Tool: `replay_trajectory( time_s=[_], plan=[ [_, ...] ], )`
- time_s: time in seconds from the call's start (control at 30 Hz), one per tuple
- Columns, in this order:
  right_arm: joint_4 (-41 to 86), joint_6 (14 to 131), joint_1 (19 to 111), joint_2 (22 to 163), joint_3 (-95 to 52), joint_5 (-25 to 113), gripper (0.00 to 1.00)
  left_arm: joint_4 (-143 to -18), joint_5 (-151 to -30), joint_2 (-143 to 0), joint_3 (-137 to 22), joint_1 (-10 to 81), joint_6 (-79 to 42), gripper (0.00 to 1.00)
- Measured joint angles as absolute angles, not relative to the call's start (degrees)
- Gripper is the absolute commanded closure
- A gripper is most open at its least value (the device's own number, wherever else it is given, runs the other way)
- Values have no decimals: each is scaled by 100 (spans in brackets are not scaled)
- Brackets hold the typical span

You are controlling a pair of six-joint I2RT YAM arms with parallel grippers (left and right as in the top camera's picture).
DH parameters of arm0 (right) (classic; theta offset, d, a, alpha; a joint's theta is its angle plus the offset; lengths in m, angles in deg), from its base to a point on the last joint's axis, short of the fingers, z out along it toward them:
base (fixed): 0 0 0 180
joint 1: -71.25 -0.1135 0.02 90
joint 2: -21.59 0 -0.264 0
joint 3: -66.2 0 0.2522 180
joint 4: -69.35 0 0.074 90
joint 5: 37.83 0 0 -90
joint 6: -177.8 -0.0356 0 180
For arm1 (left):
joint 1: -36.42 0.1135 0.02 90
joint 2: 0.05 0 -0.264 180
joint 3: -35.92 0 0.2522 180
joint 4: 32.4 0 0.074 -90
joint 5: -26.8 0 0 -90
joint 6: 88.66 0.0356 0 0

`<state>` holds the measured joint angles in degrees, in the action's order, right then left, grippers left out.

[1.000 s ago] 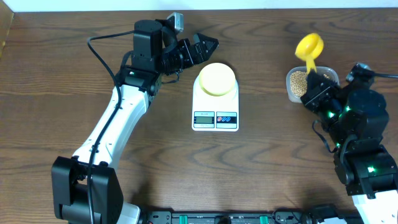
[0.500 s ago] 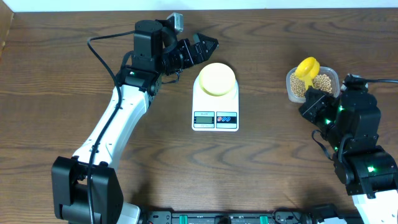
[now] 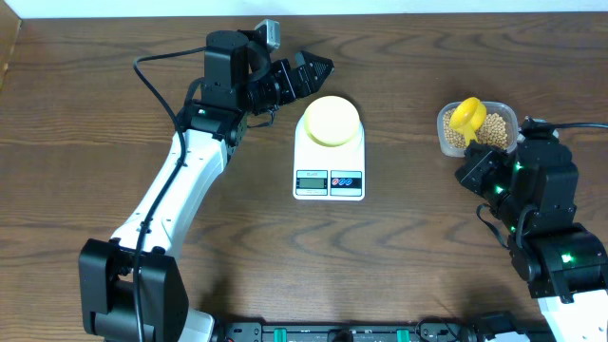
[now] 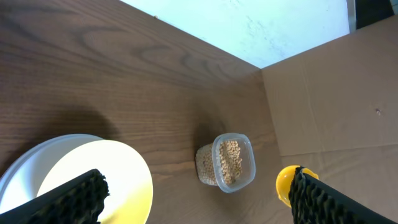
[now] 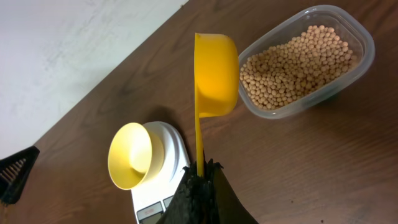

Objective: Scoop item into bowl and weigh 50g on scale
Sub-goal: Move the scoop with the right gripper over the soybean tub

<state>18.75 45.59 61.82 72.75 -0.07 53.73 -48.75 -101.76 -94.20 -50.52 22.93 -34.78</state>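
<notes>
Scoop [image 3: 467,115] lowered over beans [image 3: 496,132], right fingers [image 5: 188,198] clamped

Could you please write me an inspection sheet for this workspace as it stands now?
Surface: dark brown wood-grain table.
Job's things: empty pale yellow bowl sits on the white scale, display unreadable; beans lie in a clear tub; yellow scoop is over the tub.
Clutter: nothing seen.
Grippers: left pincer open, empty, beside the bowl; right pincer shut on the scoop's handle.
Cables: black cable loops beside the left arm; another runs off at the right arm.
Surroundings: cardboard panel and white wall beyond the table.
</notes>
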Motion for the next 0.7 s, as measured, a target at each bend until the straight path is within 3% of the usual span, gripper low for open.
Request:
replay_trajectory(
  time_s=[0.7],
  plan=[
    [1829,5129,6182,7275,-7,5371,99,-5151,-10172,-9420,-5052,2293,-3471,5]
  ],
)
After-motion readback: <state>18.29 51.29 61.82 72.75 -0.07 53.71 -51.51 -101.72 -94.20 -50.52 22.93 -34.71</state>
